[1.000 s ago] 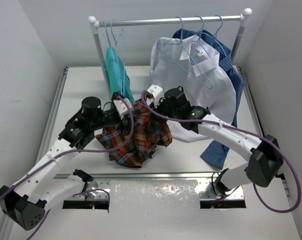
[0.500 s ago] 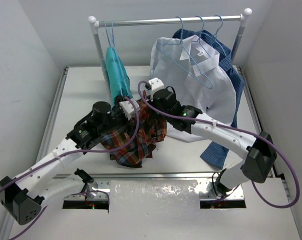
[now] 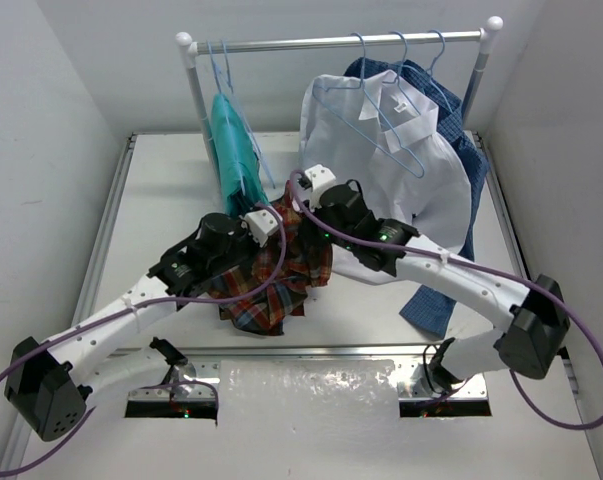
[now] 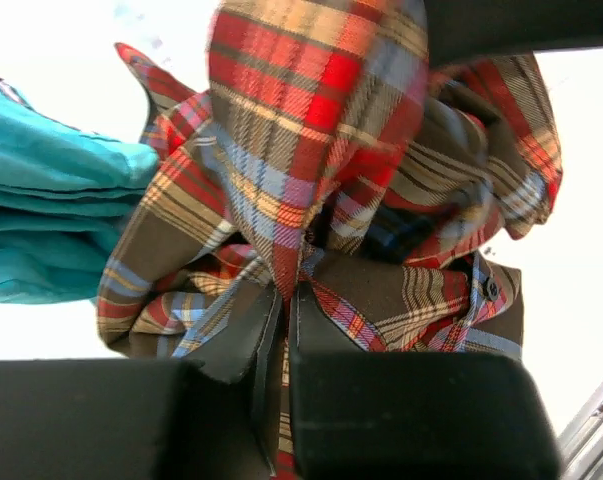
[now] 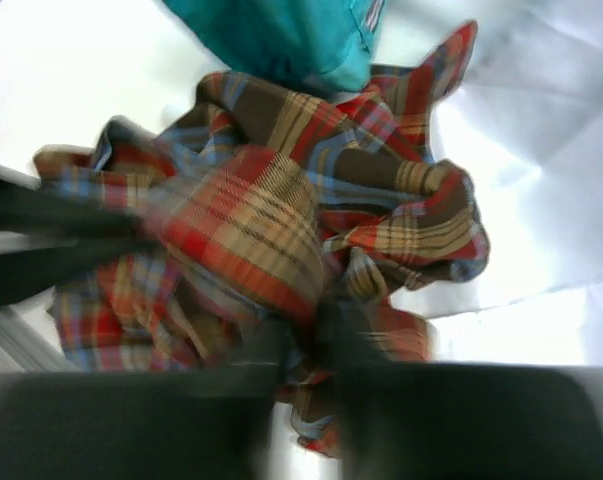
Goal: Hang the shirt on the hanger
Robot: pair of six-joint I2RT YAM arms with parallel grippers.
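As the cloth hangs: the red, tan, brown and light-blue plaid flannel shirt (image 3: 273,285) is a loose bunch gathered up to both pincers, its lower folds drooping beneath them toward the white table (image 3: 161,190).
Left pincer (image 4: 284,300): closed tight on a fold of the plaid flannel shirt, with the cloth running up and away from its tips.
Right pincer (image 5: 301,345): blurred in its own view; it is slightly open and opening, not clamped on the plaid flannel shirt.
Handling: light, limp and soft, with no shape of its own. It should sag wherever it is unsupported, and it is not fragile. Flannel grips well, so slipping seems unlikely.
Where to hold: judged best at the collar or a shoulder seam, where the layers are thicker. The left pincer doesn't show which part it has, because the folds hide that.
Arm pose: both arms reach forward and inward, with their wrists close together above the bunch.
Thin pale-blue wire hanger (image 3: 227,68): on the metal rail (image 3: 331,42), beyond and above the left pincer with its lower end right beside the plaid flannel shirt.
Teal garment (image 3: 236,150): just beyond the left pincer, beside the plaid.
Plain white shirt (image 3: 381,170): behind the right pincer.
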